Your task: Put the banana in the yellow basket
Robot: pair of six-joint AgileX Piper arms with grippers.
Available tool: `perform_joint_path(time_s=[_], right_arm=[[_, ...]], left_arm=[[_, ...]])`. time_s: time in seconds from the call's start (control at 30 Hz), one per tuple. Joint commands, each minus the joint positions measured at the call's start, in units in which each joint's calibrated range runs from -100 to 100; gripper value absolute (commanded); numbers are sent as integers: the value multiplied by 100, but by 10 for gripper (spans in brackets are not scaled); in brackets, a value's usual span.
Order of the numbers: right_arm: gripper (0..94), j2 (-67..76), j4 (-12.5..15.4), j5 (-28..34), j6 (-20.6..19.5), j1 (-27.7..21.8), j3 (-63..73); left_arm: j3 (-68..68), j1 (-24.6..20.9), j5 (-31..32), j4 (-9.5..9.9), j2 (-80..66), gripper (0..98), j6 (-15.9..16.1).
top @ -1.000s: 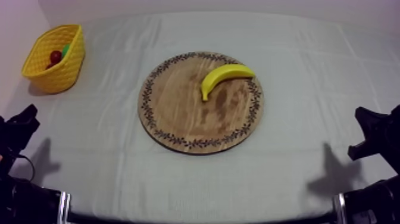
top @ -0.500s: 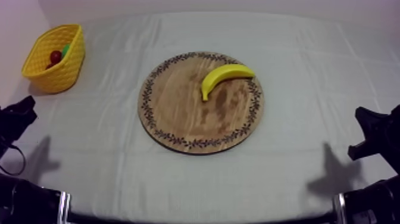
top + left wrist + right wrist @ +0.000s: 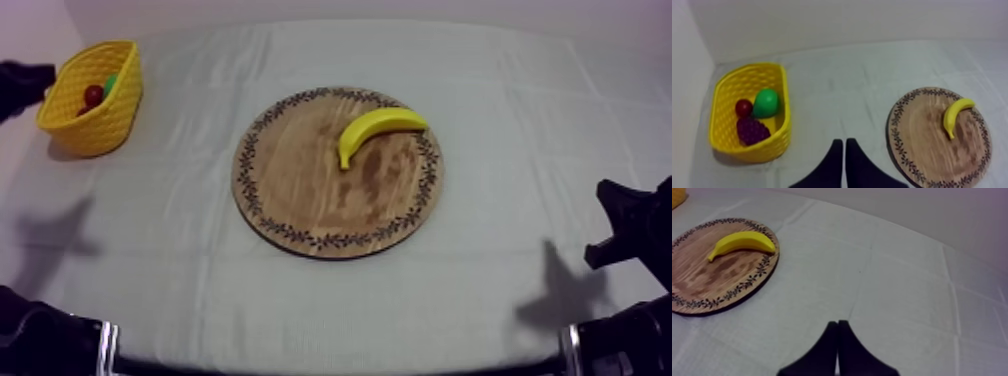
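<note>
Two black fingers (image 3: 833, 164) of the left gripper (image 3: 844, 145) are seen pressed together into a narrow wedge, with nothing held between them, above the grey-white cloth (image 3: 837, 85). The right gripper (image 3: 837, 325) is likewise closed on nothing, its fingers laid flat against each other over bare cloth. In the top view it is found low at the table's right edge. Farther in, the round wooden board (image 3: 300, 190) is set at the middle of the table, flat on the cloth. The banana (image 3: 378, 126) is laid on the board's far right part. One end reaches the patterned rim and the other is turned toward the board's middle. It is touched by neither gripper. Farthest off, the yellow basket (image 3: 100, 125) is placed at the far left corner, well apart from the board. The left arm is seen just beside its outer wall in the top view. Inside the basket a small red fruit (image 3: 743, 107), a green pear (image 3: 766, 102) and a dark bunch of grapes (image 3: 752, 131) are gathered close together. The grapes are nearest the left gripper, and the other two lie side by side behind them.
</note>
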State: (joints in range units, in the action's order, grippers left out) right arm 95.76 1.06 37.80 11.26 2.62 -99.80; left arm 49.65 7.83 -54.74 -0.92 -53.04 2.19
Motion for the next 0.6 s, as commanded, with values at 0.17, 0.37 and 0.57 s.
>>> perform_joint_path(time_s=[0.17,0.37,0.57], right_arm=[[2,0,-1,2,0,-2,2],[2,0,-1,2,0,-2,2],[2,0,-1,2,0,-2,2]], left_arm=[[-2932,560,-1093,12,2305,0,363],[-4180,1077,-1703,46,3503,5,517],[-4902,1665,-2032,116,4524,8,476]])
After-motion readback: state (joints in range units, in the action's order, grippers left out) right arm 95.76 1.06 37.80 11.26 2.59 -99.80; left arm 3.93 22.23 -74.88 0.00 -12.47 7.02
